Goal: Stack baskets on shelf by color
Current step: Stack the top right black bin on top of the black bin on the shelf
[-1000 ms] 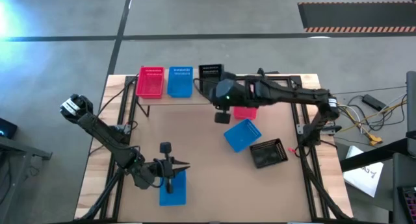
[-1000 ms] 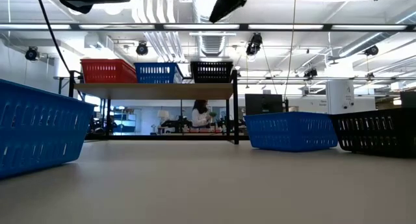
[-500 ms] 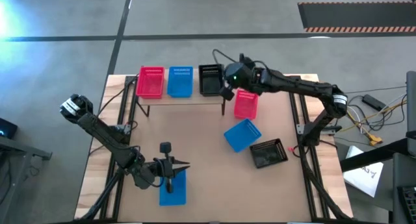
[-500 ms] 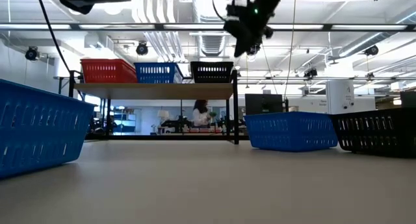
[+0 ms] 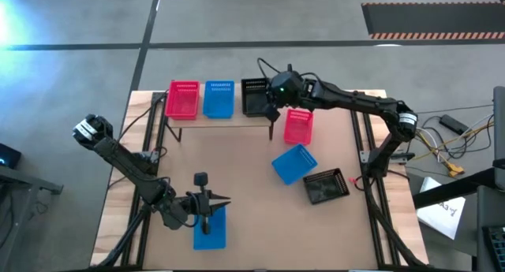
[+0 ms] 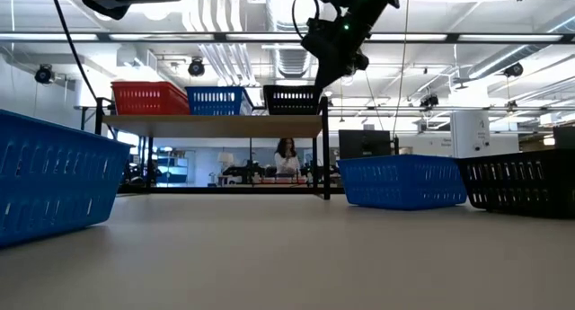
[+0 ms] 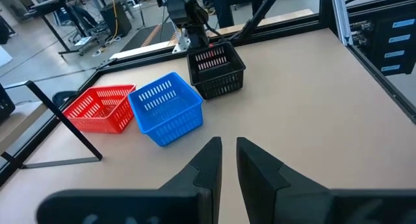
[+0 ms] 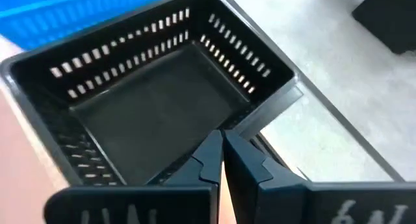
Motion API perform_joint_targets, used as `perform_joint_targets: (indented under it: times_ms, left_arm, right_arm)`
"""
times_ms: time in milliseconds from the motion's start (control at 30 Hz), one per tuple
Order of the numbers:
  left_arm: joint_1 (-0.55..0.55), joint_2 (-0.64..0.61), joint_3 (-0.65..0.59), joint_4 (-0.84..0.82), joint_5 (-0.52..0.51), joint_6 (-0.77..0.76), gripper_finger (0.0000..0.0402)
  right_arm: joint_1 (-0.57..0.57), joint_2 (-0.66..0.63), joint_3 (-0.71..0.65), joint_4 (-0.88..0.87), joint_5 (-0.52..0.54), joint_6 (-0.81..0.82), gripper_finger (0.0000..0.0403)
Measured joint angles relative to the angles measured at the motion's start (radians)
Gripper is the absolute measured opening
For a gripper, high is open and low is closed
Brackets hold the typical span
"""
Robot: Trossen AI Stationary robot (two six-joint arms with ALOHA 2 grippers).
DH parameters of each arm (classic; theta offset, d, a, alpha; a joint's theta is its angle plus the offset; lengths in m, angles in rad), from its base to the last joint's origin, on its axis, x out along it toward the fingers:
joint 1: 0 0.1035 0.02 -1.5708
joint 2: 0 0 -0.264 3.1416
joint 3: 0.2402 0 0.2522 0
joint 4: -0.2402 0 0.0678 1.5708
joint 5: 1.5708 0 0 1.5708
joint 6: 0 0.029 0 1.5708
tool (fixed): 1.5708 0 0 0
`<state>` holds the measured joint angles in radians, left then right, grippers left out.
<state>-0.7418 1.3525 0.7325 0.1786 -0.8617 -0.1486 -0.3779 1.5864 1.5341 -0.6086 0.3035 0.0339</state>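
Since a second ago the right gripper [image 5: 272, 113] has swung back from over the table to the shelf's black basket [image 5: 254, 96]; the baskets themselves have not moved.

Nearest the low camera, the left gripper [image 5: 207, 203] waits, fingers almost together and empty, over a blue basket [image 5: 209, 227]. Mid-table lie another blue basket [image 5: 294, 163], a black basket [image 5: 326, 185] and a red basket [image 5: 297, 126].

Farthest, the shelf [image 6: 212, 124] carries red, blue and black baskets side by side. The right arm stretches across, wrist tipped down, fingers nearly together at the black basket's right-hand rim. A nudge there could push it toward the shelf's blue basket.
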Motion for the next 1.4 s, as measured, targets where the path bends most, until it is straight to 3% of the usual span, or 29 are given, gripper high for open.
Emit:
perform_joint_targets:
  times_ms: [200, 267, 367, 433, 633, 1100, 1267, 1400]
  left_arm:
    - [0.0, 0.001, 0.002, 0.0, 0.0, 0.002, 0.0031]
    - [0.0, 0.001, 0.001, 0.0, 0.0, 0.001, 0.0031]
    - [0.0, 0.001, 0.002, -0.001, 0.0, 0.0, 0.0031]
    - [0.0, 0.001, 0.002, -0.001, 0.0, 0.0, 0.0031]
    - [0.0, 0.001, 0.0, 0.001, 0.0, -0.001, 0.0031]
    - [0.0, 0.001, 0.003, 0.006, 0.0, -0.002, 0.0031]
    - [0.0, 0.001, 0.0, 0.014, 0.0, -0.002, 0.0031]
    - [-0.002, 0.001, 0.004, 0.016, 0.001, -0.002, 0.0031]
  right_arm:
    - [0.002, -0.007, 0.0, 0.001, -0.117, 0.003, 0.0009]
    - [0.003, -0.007, 0.0, 0.0, -0.089, 0.007, 0.0008]
    - [0.003, -0.008, 0.001, -0.003, 0.068, 0.029, 0.0008]
    - [0.0, -0.008, 0.001, -0.02, 0.119, 0.059, 0.0009]
    - [-0.018, 0.022, -0.004, -0.042, 0.013, 0.095, 0.0008]
    - [-0.017, 0.023, -0.001, -0.01, -0.058, 0.026, 0.0008]
    - [-0.001, 0.002, -0.001, -0.014, -0.027, -0.001, 0.0008]
    - [0.049, -0.043, -0.001, -0.092, 0.084, -0.014, 0.0008]
